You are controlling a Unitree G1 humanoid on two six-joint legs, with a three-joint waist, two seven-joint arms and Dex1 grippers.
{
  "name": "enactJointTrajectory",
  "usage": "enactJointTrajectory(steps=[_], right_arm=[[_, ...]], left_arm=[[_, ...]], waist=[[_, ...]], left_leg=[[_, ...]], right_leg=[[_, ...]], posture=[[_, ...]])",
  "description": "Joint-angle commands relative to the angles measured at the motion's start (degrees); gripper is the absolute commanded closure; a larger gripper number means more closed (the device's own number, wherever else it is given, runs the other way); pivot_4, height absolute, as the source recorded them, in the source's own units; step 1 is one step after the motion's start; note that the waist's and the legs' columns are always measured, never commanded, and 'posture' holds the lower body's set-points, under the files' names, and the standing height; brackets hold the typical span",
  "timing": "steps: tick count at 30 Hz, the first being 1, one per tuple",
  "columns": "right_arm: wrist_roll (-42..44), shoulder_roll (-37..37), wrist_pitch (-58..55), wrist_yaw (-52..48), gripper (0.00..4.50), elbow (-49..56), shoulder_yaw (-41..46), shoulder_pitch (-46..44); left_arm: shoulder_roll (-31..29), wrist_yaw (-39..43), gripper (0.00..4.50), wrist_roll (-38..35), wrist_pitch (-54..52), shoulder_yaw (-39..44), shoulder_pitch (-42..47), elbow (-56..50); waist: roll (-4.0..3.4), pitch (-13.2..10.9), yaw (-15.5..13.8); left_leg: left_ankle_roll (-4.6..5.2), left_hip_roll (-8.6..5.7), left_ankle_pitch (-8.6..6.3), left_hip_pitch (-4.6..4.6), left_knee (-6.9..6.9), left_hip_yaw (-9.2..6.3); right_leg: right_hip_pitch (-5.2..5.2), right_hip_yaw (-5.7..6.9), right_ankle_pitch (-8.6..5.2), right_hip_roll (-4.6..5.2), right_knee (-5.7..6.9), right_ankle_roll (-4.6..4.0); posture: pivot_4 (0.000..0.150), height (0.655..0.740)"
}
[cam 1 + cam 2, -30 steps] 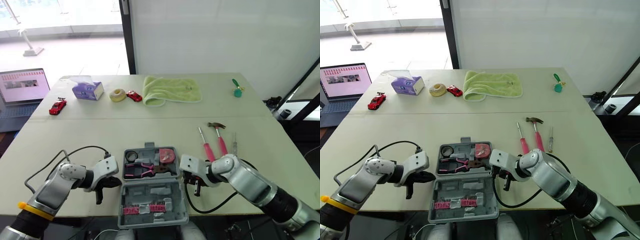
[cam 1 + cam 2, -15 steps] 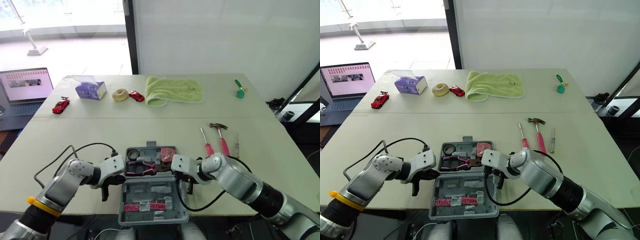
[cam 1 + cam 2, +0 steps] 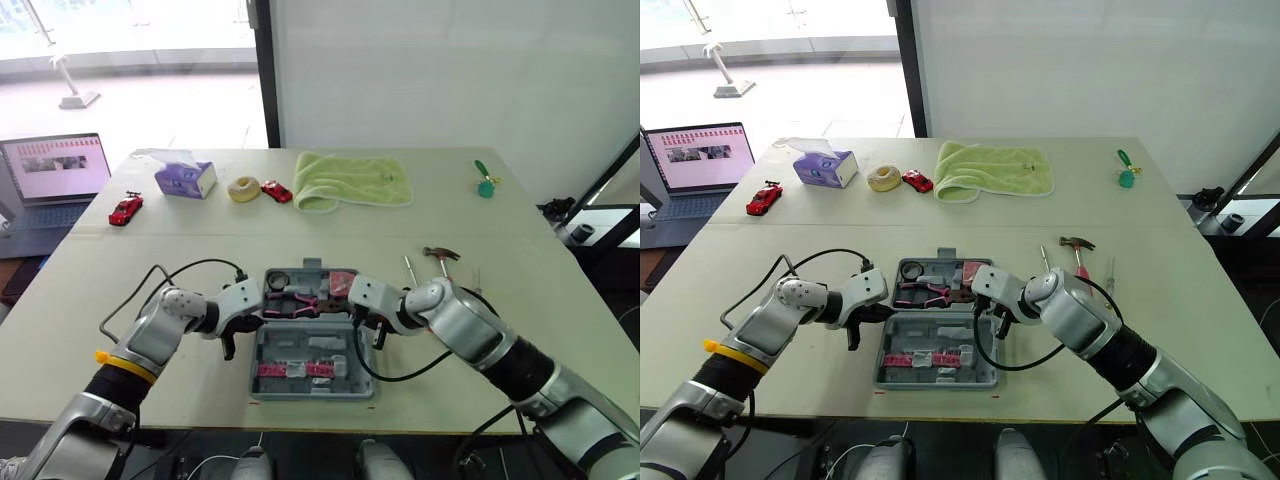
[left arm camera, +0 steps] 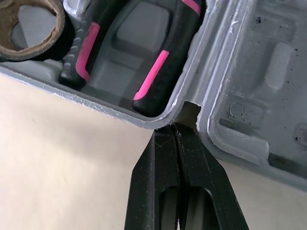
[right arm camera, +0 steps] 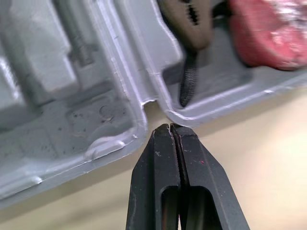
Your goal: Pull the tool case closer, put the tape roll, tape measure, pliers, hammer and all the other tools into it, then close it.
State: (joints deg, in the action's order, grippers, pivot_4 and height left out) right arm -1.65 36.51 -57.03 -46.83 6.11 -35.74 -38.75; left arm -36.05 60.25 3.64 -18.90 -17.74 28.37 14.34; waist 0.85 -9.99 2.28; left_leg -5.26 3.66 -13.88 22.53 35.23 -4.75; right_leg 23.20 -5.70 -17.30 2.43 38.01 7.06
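Left gripper point(image 4: 176, 128): both fingers pressed together with nothing between them. The tips rest at the hinge notch on the left side of the tool case point(image 3: 312, 385).

Right gripper point(image 5: 170, 127): fingers also pressed together and empty, with the tips at the hinge notch on the case's right side.

The case lies open and flat on the table point(image 3: 500, 200). Its far half holds the tape roll point(image 4: 26, 24), pliers point(image 4: 158, 62) and red tape measure point(image 5: 268, 33).

The hammer point(image 3: 441, 258), a screwdriver point(image 3: 1042, 256) and a second screwdriver point(image 3: 1109, 270) lie on the table to the right of the case, apart from it.
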Motion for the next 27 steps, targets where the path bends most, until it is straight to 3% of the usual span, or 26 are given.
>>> enactJointTrajectory(steps=[1,27], right_arm=[[-0.1,-0.7,0.9,-0.2,4.50,0.8,1.3,-0.6],[0.7,-3.7,-2.8,-0.8,4.50,5.1,-0.3,1.3]], left_arm=[[1.3,-1.1,4.47,1.4,3.5,-0.7,2.3,2.8],[-1.8,0.8,4.47,1.6,0.5,0.8,-4.1,-5.3]], waist=[[0.00,0.0,-0.1],[-0.01,0.0,0.6]], left_leg=[[0.00,0.00,0.00,0.00,0.02,0.00],[-0.01,0.02,0.01,-0.05,-0.02,-0.03]], right_leg=[[-0.01,0.01,0.00,0.00,0.02,0.00],[-0.01,0.00,0.00,-0.03,0.04,0.00]], posture=[[0.150,0.7400],[0.150,0.7400]])
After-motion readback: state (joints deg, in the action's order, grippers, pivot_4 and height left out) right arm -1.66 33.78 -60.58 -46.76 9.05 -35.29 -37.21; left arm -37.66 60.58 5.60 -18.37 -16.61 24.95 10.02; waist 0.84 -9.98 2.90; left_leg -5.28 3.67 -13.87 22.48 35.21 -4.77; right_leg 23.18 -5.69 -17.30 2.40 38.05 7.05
